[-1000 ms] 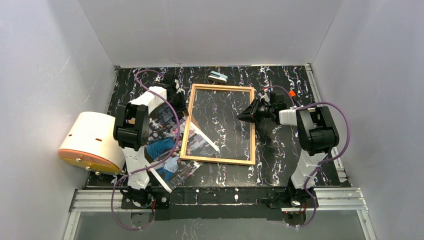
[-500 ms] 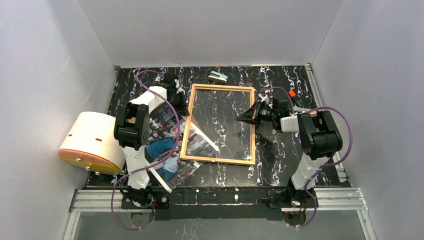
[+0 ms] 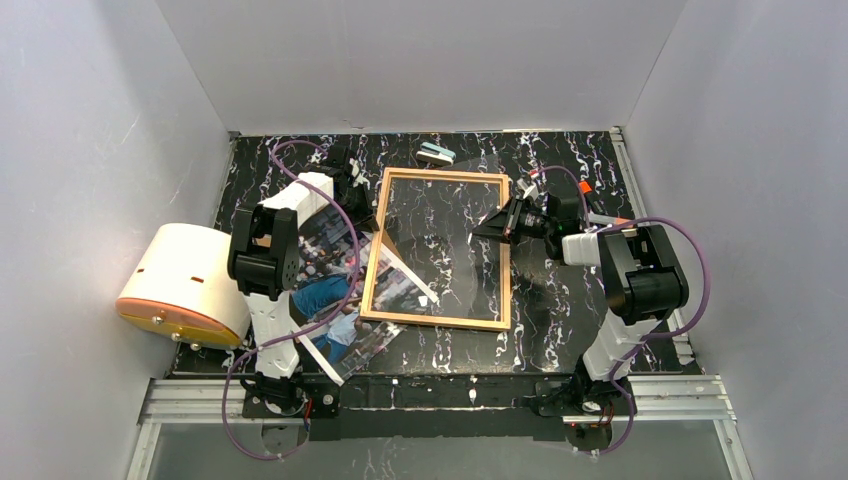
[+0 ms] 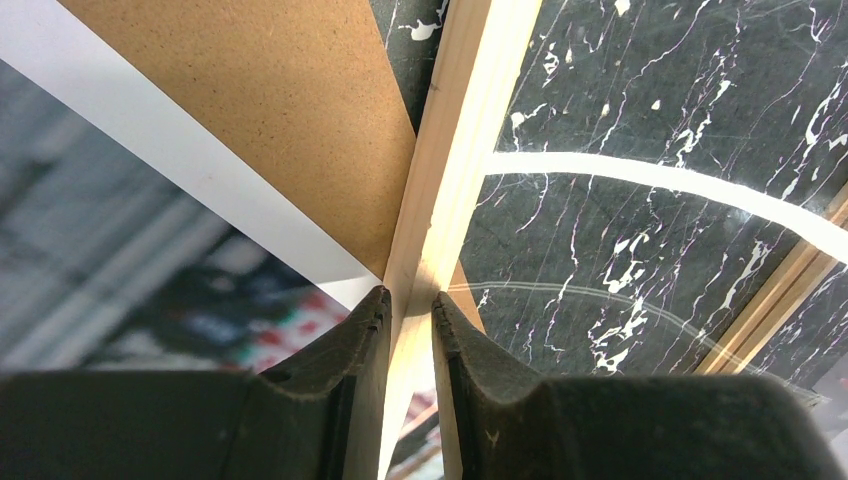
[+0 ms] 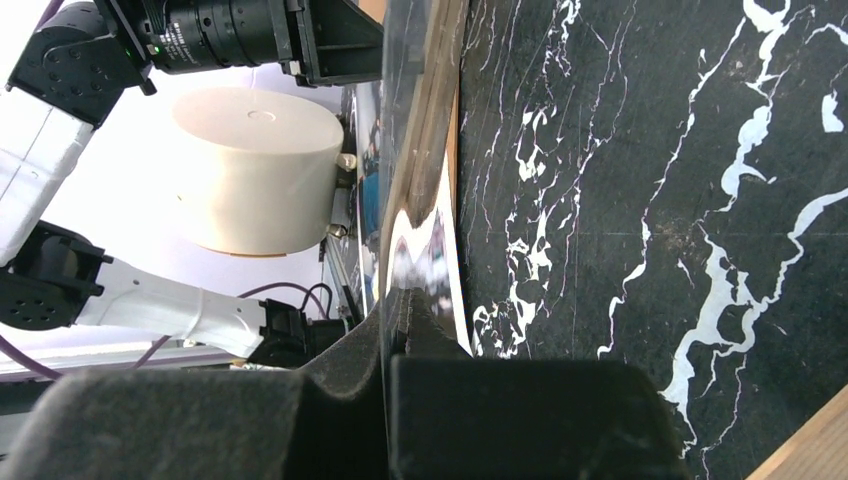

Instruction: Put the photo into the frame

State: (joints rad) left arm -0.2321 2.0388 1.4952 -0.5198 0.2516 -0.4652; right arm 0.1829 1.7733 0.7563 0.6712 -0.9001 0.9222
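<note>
Light-wood frame (image 4: pixel 455 150) rail clamped in left pincer (image 4: pixel 408 300), narrow gap. Right pincer (image 3: pixel 489 226) fully closed at frame's right edge, grip unclear. Photo (image 3: pixel 330 295) on counter (image 3: pixel 450 352), partly under frame's left rail.

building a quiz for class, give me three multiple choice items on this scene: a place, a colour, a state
1. The photo lies: A) left of the frame, partly under it B) right of it C) at the far edge
2. The frame's border is: A) black B) white C) light wood
3. The left gripper is: A) open in mid-air B) clamped on the frame's rail C) holding the photo
1A, it shows through the pane; 2C, pale timber; 3B, fingers flank the rail
</note>
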